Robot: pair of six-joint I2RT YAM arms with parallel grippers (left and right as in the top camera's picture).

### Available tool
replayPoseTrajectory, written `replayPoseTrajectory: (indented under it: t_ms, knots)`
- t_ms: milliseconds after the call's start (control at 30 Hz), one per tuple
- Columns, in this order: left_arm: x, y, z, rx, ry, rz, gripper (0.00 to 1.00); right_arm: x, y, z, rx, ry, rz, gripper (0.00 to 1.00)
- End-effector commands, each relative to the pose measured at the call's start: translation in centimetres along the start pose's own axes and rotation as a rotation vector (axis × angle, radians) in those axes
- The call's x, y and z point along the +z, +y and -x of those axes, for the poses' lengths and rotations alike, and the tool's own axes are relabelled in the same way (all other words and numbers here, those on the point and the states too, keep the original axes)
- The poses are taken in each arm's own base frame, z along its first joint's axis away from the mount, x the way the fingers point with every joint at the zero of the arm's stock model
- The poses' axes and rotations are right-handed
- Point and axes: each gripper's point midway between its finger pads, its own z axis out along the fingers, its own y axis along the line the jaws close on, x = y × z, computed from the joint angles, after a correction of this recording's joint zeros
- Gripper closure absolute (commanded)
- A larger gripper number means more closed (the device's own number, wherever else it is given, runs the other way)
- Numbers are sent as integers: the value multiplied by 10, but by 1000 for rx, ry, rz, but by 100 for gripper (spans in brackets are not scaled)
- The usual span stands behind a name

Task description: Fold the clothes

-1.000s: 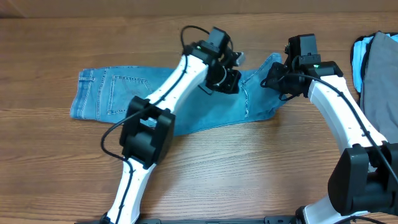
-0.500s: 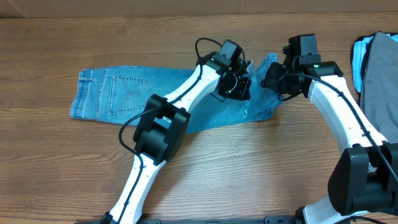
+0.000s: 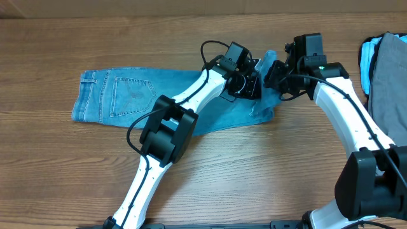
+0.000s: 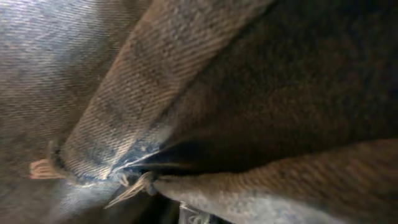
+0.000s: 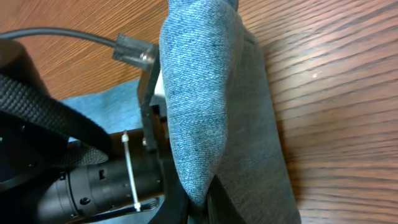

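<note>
**Jeans leg end raised between both grippers for folding**

Overhead: the jeans (image 3: pixel 121 95) are laid flat across the table (image 3: pixel 63 165), with the waistband to the left and the leg end to the right. The leg end is lifted where the left gripper (image 3: pixel 249 81) and right gripper (image 3: pixel 275 75) meet close together, presumably so that it can be carried left over the waistband. Other garments (image 3: pixel 385 63) are stacked at the right edge (apart from both arms). Left wrist: the view is filled by denim and a frayed hem (image 4: pixel 134 183) lying against the camera. The fingers are hidden, so the jaw opening cannot be told. Right wrist: a tented fold of denim is pinched at the near edge, with the jaws narrowed onto it. The left arm's black housing (image 5: pixel 81 186) is seen just left of the fold.
</note>
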Motion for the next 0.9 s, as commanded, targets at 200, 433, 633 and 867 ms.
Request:
replayPoseTrajectory:
  t_ms: [200,433,633,867]
  knots:
    - [-10,19,-4,-67,25,11,53,-10,30,-1,-13,-18,61,96]
    - [-71,50,17,-109,-25,52,43,-9,27,0,-10,-24,49,96]
    - [-114,71,25,-180,-60,77,41,6,21,-4,-7,-2,17,96]
    - [-148,101,22,-279,-69,105,41,30,39,-18,-91,-14,-29,96]
